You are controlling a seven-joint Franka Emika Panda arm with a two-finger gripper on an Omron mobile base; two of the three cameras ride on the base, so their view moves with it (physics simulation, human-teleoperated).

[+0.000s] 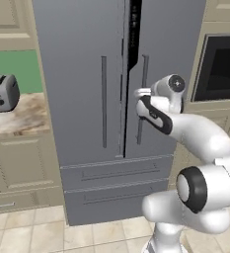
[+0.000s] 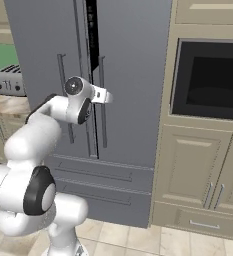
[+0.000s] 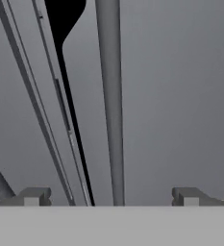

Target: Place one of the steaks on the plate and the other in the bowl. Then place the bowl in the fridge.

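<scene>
The tall grey steel fridge (image 1: 82, 74) (image 2: 133, 75) (image 3: 180, 96) stands straight ahead. A dark gap shows between its two doors near the top. My gripper (image 1: 139, 93) (image 2: 108, 96) (image 3: 111, 197) is open and right up at the right door's long vertical handle (image 1: 142, 104) (image 2: 102, 115) (image 3: 109, 96). In the hand view the handle runs up between the two spread fingertips (image 3: 34, 196), and nothing is gripped. The left door's handle (image 1: 104, 101) (image 2: 64, 95) lies to the left. The steaks, the plate and the bowl are out of view.
Two wide drawers (image 1: 111, 170) (image 2: 98, 175) sit under the fridge doors. A dark-glass wall oven (image 1: 220, 69) (image 2: 210, 80) stands to the right above beige cabinets (image 2: 198, 175). Left of the fridge, a toaster (image 1: 2, 93) (image 2: 10, 81) rests on a marble counter (image 1: 18, 118).
</scene>
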